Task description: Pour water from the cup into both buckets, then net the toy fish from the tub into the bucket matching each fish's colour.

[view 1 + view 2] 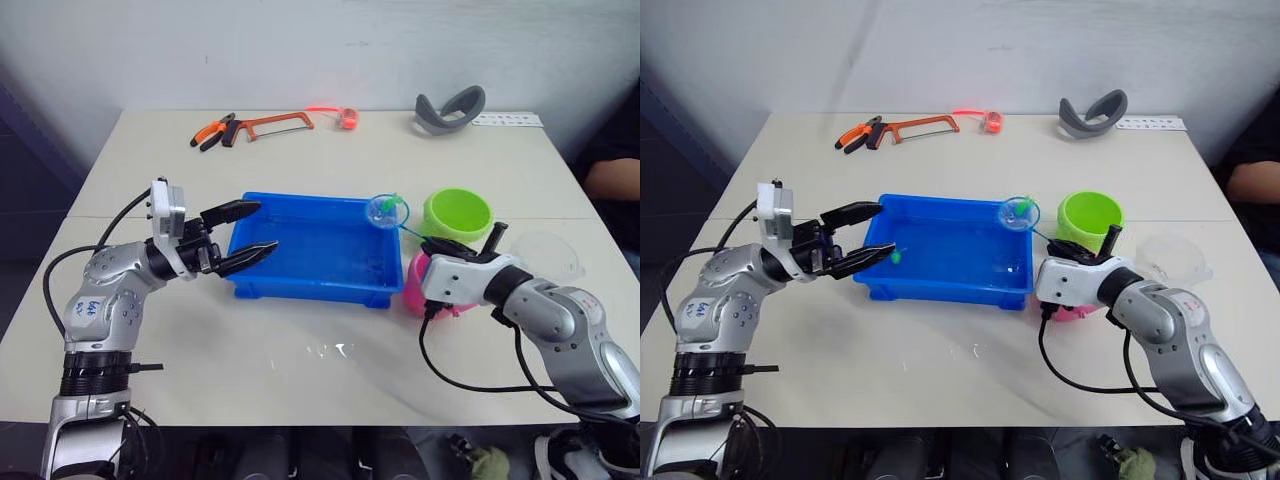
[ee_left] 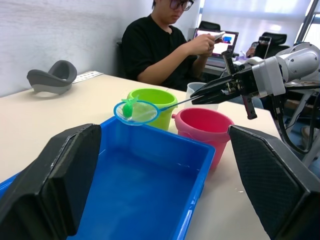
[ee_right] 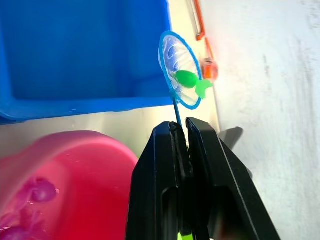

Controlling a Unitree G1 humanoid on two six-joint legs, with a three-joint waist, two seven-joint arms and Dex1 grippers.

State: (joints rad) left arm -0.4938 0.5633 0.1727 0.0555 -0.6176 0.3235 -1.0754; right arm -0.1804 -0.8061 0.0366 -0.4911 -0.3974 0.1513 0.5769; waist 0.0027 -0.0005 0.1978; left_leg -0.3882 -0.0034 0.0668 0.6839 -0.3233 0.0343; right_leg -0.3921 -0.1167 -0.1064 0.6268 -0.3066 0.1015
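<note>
right gripper [image 3: 181,131] clamped on net [image 1: 387,211] stick | blue hoop holds green fish [image 3: 190,81], above tub [image 1: 310,249] corner beside green bucket [image 1: 457,214] | left gripper [image 1: 248,232] spread over tub's end

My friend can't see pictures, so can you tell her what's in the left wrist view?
A blue net holding a green toy fish hangs beside the green bucket, held by the right gripper. The pink bucket stands behind the blue tub, and a person sits beyond the table.
</note>
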